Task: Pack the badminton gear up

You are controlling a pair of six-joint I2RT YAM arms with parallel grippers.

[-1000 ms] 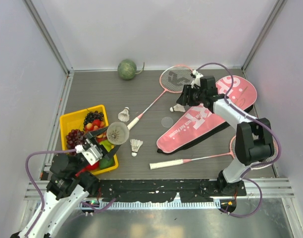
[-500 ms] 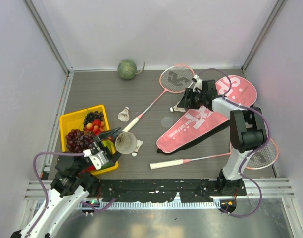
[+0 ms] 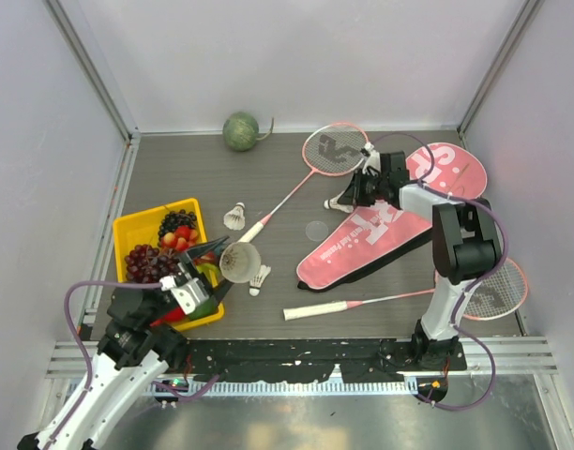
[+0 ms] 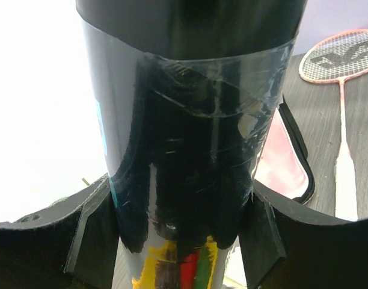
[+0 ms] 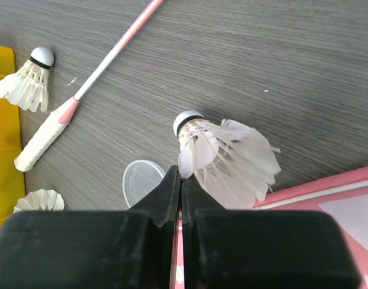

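Left fingers [image 4: 94, 241] press on either side of the one clear tube [image 4: 190, 150], clamping it. From above, the tube tilts up over the near left of the table [image 3: 184, 169], its open mouth beside the yellow tray [image 3: 137, 216] and just beside one shuttlecock [image 3: 260, 278]. Three shuttlecocks show in all: that one, a second [image 3: 234, 216] farther back by a racket handle, and a third [image 5: 226, 156] at the far edge of the one pink bag [image 3: 400, 220]. Two rackets lie flat, one [image 3: 334, 150] at the back, one [image 3: 315, 308] along the near side, its head partly hidden by the right arm. Right fingers [image 5: 163, 198], pressed together, pinch a feather of the third shuttlecock. The right arm reaches far over the bag, and the left arm is raised over the tray.
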